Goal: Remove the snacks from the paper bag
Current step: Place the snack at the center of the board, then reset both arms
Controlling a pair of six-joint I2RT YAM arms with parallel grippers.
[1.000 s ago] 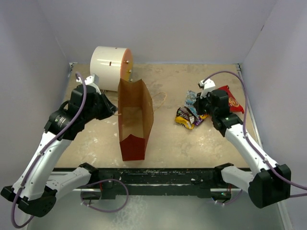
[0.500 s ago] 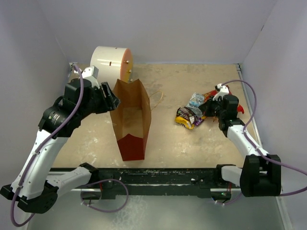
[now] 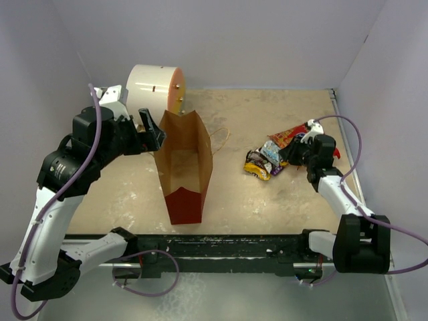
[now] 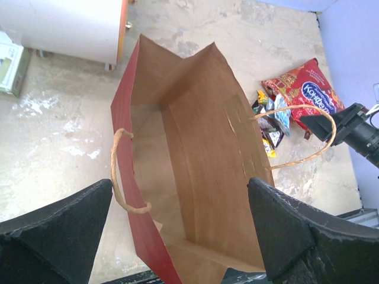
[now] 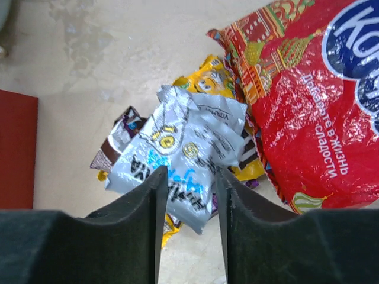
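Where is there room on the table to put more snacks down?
Bare table lies between the paper bag and the snack pile, and along the back wall right of the white cylinder. It is crowded around the pile, where the right gripper sits by the red packet.

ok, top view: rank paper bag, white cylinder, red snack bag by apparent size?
1. paper bag
2. white cylinder
3. red snack bag, partly hidden by the right arm but clearly smallest
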